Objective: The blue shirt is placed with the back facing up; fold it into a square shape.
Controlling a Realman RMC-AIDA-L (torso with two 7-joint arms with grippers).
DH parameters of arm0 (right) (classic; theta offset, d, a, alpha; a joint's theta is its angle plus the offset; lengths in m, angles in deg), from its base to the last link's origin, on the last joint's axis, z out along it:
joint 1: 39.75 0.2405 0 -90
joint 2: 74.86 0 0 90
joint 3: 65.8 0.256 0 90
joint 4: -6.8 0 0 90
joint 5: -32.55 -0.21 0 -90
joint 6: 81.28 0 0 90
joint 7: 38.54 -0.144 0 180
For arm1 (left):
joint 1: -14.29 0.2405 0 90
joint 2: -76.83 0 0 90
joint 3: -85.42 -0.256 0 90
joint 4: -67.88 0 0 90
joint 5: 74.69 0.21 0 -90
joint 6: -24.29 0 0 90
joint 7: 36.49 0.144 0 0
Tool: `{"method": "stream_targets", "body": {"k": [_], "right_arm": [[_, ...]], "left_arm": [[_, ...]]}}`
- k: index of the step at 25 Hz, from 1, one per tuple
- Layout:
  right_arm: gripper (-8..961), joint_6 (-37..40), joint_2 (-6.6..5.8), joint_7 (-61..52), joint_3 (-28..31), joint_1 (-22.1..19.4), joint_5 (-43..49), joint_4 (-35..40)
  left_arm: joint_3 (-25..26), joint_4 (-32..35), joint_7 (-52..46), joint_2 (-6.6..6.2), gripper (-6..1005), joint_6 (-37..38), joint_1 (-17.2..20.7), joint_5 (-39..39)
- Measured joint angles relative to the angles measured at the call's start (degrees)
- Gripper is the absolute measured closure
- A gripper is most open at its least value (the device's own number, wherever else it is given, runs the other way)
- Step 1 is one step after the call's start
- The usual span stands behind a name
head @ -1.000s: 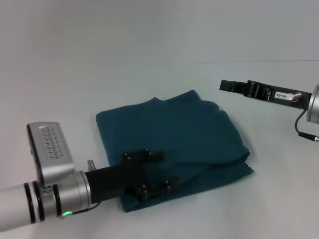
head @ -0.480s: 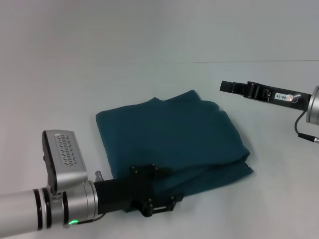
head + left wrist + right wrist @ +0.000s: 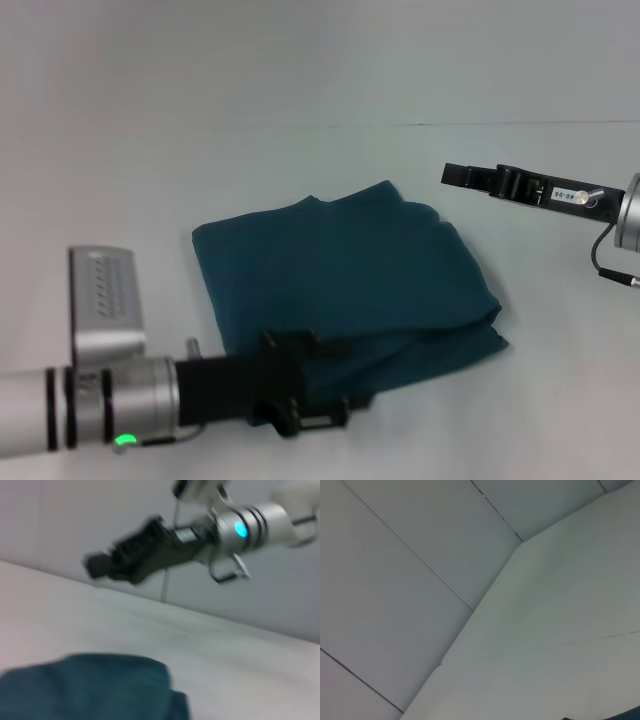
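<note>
Head view: the blue shirt point(image 3: 345, 285), folded to a rough square, plain side up with no lettering showing, lies on the white table point(image 3: 150, 180). Left gripper point(image 3: 335, 380) at its near edge, fingers spread fairly wide. Right gripper point(image 3: 462, 175) raised beyond the right edge; fingers nearly closed, white label unreadable

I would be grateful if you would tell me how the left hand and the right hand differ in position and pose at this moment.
The left hand sits low at the near edge of the blue shirt, overlapping the cloth; the right hand hangs raised on the shirt's far right side, clear of it. The left hand points rightward across the cloth; the right hand points leftward. Both are black, on silver wrists.
</note>
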Motion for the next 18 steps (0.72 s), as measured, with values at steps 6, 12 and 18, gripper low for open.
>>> {"method": "stream_targets", "body": {"k": [6, 12, 18], "right_arm": [[867, 0.33, 0.0, 0.0, 0.01, -0.09, 0.0, 0.01], [862, 0.43, 0.0, 0.38, -0.37, -0.55, 0.0, 0.01], [835, 3.65, -0.12, 4.17, -0.39, -1.19, 0.05, 0.01]], "left_arm": [[11.64, 3.47, -8.02, -0.02, 308, -3.86, 0.14, -0.36], [19.3, 3.23, -20.23, -0.07, 305, -16.57, -1.63, -0.4], [19.22, 3.21, -25.0, -0.24, 303, -21.38, -2.03, -0.07]]}}
